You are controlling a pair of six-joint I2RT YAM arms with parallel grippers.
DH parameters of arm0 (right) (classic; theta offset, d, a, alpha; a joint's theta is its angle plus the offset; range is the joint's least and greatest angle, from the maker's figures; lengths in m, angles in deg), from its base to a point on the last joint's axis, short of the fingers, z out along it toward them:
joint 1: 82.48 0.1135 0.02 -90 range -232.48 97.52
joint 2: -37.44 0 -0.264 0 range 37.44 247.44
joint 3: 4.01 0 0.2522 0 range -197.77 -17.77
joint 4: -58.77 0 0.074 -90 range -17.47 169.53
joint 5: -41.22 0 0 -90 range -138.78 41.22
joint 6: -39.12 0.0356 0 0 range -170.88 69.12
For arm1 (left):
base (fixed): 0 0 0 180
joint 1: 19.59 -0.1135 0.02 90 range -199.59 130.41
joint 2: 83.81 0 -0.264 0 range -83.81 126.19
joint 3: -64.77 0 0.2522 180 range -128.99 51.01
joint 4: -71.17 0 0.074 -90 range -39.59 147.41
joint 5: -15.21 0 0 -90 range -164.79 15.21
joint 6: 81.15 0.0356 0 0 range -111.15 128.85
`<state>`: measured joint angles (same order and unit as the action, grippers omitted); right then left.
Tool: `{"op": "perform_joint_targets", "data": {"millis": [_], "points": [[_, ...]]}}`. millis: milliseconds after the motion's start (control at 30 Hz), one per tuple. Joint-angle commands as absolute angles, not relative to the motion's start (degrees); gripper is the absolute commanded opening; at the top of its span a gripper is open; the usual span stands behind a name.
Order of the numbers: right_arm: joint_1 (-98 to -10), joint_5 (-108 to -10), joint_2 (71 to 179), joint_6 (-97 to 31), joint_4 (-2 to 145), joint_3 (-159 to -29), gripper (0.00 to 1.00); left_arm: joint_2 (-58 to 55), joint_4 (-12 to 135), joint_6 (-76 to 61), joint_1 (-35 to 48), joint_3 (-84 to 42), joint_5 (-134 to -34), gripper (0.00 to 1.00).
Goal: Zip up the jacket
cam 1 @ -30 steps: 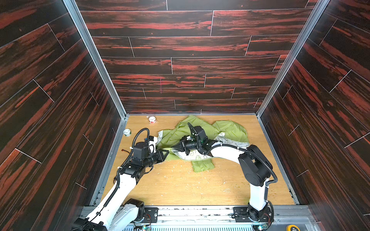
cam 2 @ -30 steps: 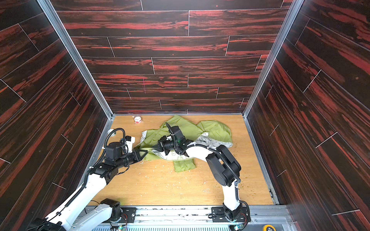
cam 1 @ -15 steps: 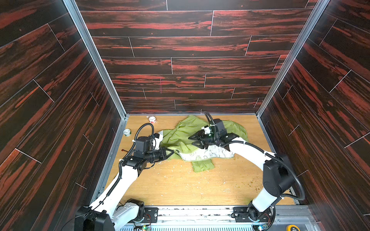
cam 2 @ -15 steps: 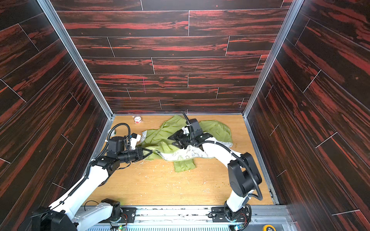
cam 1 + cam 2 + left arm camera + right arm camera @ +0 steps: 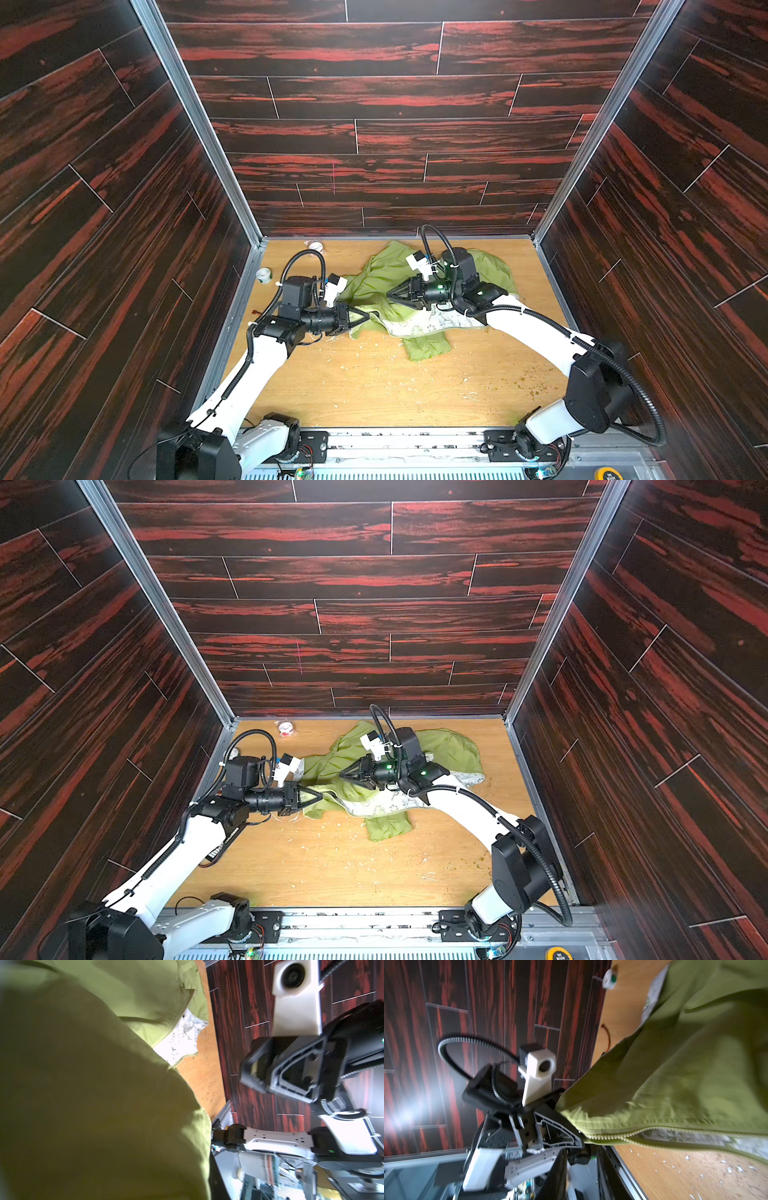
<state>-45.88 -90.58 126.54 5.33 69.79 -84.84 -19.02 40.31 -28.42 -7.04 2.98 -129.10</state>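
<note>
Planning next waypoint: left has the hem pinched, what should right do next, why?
Probably lower the right gripper onto the zipper beside the left gripper. Left pins the jacket at the zipper's end; right hangs clear of the cloth, holding nothing; the zipper is open further along.

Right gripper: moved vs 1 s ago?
Yes. The right gripper has shifted right in both top views, farther from the red-and-white roll.

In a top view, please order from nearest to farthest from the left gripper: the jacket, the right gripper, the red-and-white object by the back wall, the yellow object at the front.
1. jacket: its edge is clamped in the left gripper.
2. right gripper: close by, above the jacket.
3. red-and-white object: by the back wall.
4. yellow object: front right corner.
</note>
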Motion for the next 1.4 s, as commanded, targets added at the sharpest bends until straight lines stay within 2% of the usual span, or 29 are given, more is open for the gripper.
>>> {"op": "perform_joint_targets", "data": {"millis": [0,133,367,533,967,1133,1367], "points": [[-43.9,-95.8,128.7,5.6,61.6,-85.0,0.28,-18.3,40.4,-28.9,-7.1,0.6,-132.7,0.00],[-43.3,-95.0,127.2,6.1,59.3,-82.8,0.33,-17.4,40.3,-28.7,-7.1,0.0,-132.8,0.00],[-40.8,-94.5,125.7,4.2,61.0,-79.9,0.51,-15.8,41.4,-29.4,-7.1,-1.2,-132.8,0.00],[-40.4,-93.7,126.7,6.1,58.3,-77.8,0.56,-15.0,41.3,-30.0,-7.1,-1.8,-133.8,0.00],[-41.5,-89.3,132.2,6.8,56.1,-81.7,0.59,-16.2,39.1,-29.6,-7.1,-1.1,-134.8,0.00],[-43.2,-87.5,132.7,5.1,59.8,-83.8,0.59,-16.8,38.8,-29.7,-7.1,-0.7,-134.8,0.00],[-43.8,-89.4,135.5,6.0,58.9,-86.7,0.59,-16.8,38.8,-29.7,-7.1,-0.5,-135.0,0.00]]}}
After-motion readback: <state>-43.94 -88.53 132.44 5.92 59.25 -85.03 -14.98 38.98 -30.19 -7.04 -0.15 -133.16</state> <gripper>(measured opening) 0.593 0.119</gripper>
